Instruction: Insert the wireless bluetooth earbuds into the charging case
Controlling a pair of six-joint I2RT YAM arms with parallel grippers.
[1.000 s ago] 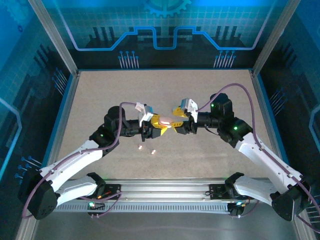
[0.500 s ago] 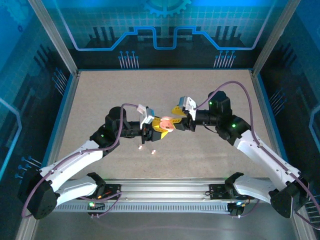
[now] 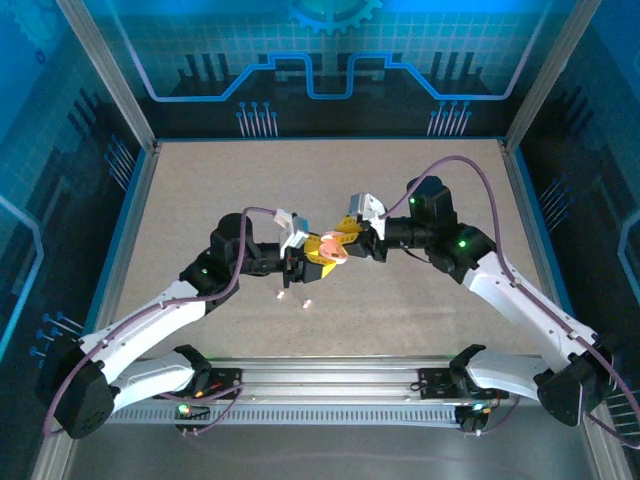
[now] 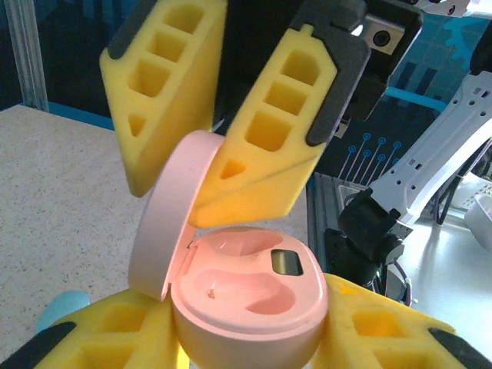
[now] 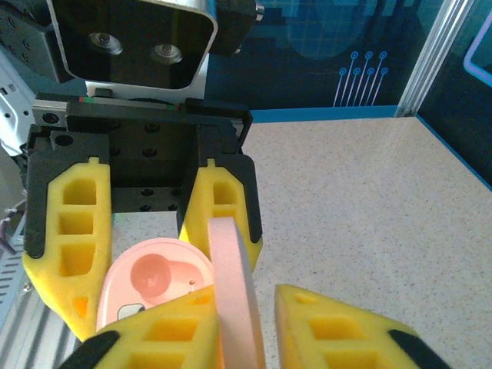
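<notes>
A speckled beige tabletop is seen enclosed by blue-lit panels printed with circuit patterns and framed by aluminium posts. Left of centre, the open pink charging case is held clear of the surface, its base clamped between the yellow foam fingers of the left gripper. Two tiny pale wireless bluetooth earbuds are seen lying apart on the tabletop, just on the near side of the case, toward the arms' bases. To the right, the case's raised lid stands between the still closing fingers of the right gripper.
</notes>
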